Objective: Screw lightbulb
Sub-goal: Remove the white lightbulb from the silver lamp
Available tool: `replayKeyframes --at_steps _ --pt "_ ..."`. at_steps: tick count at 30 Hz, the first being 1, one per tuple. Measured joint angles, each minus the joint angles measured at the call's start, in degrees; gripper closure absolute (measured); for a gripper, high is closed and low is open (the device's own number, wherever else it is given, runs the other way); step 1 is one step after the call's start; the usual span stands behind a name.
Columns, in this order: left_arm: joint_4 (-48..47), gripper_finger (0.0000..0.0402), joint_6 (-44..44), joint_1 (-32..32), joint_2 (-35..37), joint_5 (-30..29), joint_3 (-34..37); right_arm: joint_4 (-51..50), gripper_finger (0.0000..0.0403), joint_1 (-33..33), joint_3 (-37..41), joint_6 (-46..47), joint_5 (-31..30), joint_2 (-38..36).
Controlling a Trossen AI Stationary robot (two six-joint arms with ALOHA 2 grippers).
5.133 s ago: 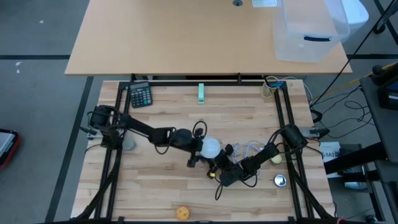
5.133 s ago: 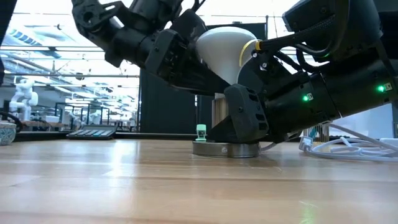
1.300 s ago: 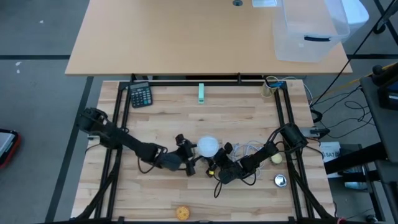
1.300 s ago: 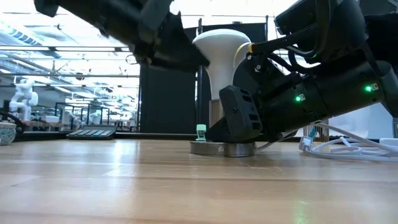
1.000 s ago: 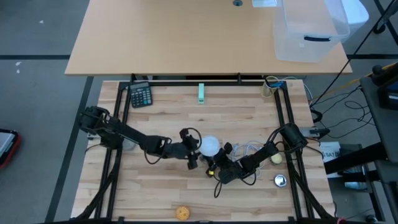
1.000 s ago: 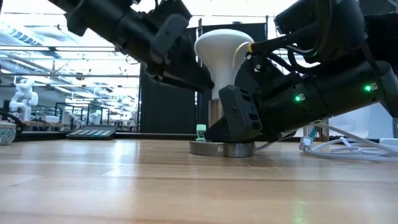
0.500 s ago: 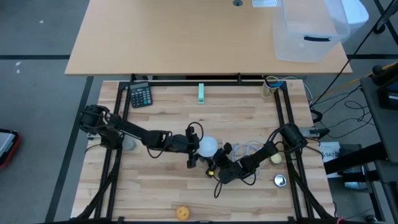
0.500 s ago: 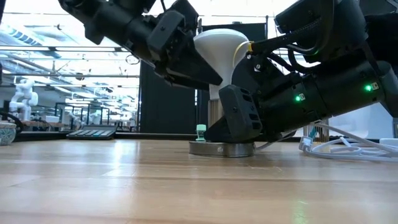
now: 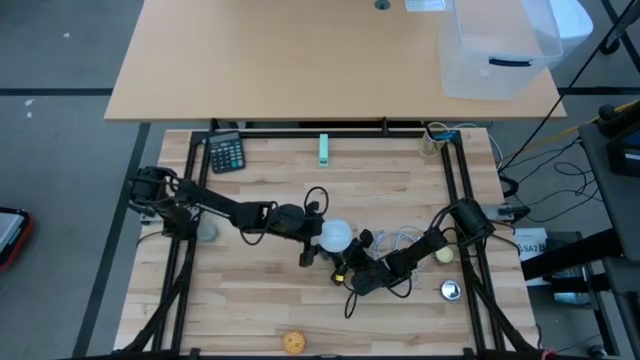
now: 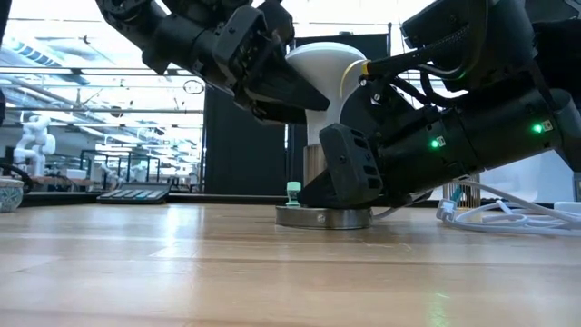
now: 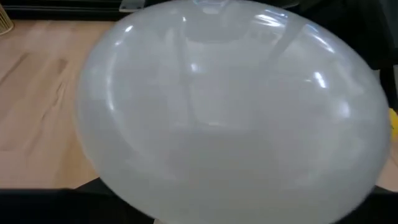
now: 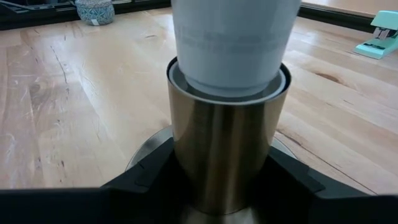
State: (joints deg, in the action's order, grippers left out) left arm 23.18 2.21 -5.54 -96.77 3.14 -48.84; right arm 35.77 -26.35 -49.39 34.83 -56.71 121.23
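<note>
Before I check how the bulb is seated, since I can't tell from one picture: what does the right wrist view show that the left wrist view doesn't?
Only the right wrist view shows the brass-coloured socket with the lightbulb's neck down inside its rim, the right gripper around the socket, a small patterned bowl and a teal stapler. Only the left wrist view shows the bulb's round frosted globe, filling the picture. Both share the lightbulb and the wooden table.
</note>
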Motion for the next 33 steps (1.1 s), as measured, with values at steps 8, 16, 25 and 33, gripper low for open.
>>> replayKeyframes --at_steps 8,16,25,33 --pt "0.04 0.0151 1.54 -0.72 0.0 -4.97 0.0 0.02 0.022 0.01 0.0 0.04 -0.11 0.0" --pt "0.0 0.0204 3.27 -2.42 0.0 -6.37 0.0 0.04 0.022 0.0 -0.01 0.02 -0.13 0.0" --pt "-0.04 0.0224 11.26 -5.16 -0.02 -13.99 0.03 0.09 0.022 0.0 -0.04 0.04 -0.13 0.0" --pt "-0.04 0.0226 20.17 -8.49 -0.07 -22.84 0.09 0.16 0.022 0.16 -0.07 0.07 -0.17 0.0"
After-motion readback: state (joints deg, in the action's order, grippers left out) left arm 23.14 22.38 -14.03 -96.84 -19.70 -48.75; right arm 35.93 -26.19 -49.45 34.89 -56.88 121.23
